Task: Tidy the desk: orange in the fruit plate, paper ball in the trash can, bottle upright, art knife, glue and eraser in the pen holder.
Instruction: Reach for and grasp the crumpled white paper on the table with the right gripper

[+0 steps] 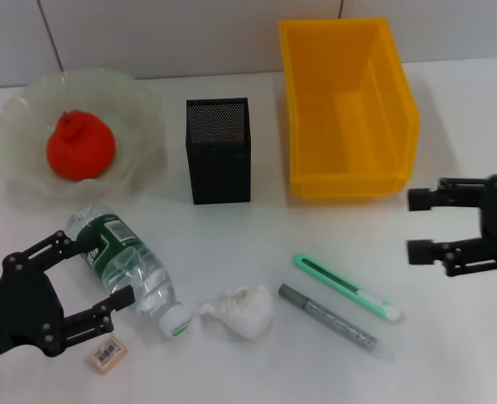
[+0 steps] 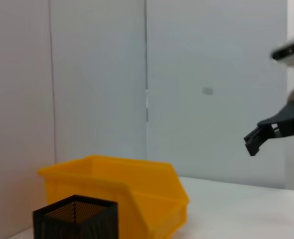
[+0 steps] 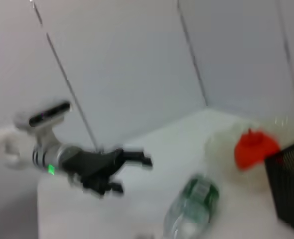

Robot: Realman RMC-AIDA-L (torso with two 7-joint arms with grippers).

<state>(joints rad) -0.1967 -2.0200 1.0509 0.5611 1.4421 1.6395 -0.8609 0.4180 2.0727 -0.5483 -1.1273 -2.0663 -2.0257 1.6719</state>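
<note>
orange [image 1: 80,146] in fruit plate [image 1: 139,105]; bottle [image 1: 132,270] on its side beside paper ball [image 1: 243,311].

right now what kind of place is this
Probably a staged desk-tidying test bench: a white table against plain wall panels, with a mesh pen holder, a yellow bin and scattered stationery.

The orange [image 1: 81,146] is red-orange, the trash can [image 1: 347,109] beside the black mesh pen holder [image 1: 219,151] is yellow, and the art knife [image 1: 346,286] is mint green.

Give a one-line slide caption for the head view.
Open left gripper at the lying bottle; orange already in the fruit plate; open right gripper moving.
</note>
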